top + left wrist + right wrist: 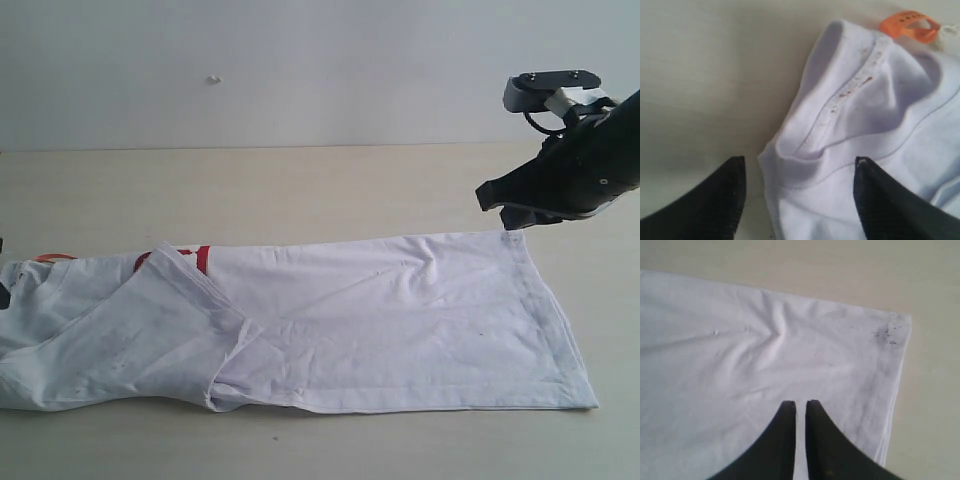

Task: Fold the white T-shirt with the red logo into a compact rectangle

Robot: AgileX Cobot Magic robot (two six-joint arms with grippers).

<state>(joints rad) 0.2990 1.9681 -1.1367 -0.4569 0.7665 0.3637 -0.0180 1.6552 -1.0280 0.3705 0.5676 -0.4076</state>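
Tools both empty: left tool [800, 167] spread apart at the collar [860, 80], right tool [800, 405] clenched on nothing at the far right hem corner [892, 332]. On the table [300, 190] the white T-shirt [380, 320] lies as a long strip, red logo [198, 257] peeking out; crosswise folds judged outstanding.

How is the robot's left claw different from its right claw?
The left gripper is open, jaws wide apart; the right gripper is shut, jaws almost touching. The left gripper is at the collar of the white T-shirt, near the orange tag; the right gripper is over the hem corner at the other end. Both are black and pointed, and neither appears to hold any cloth.
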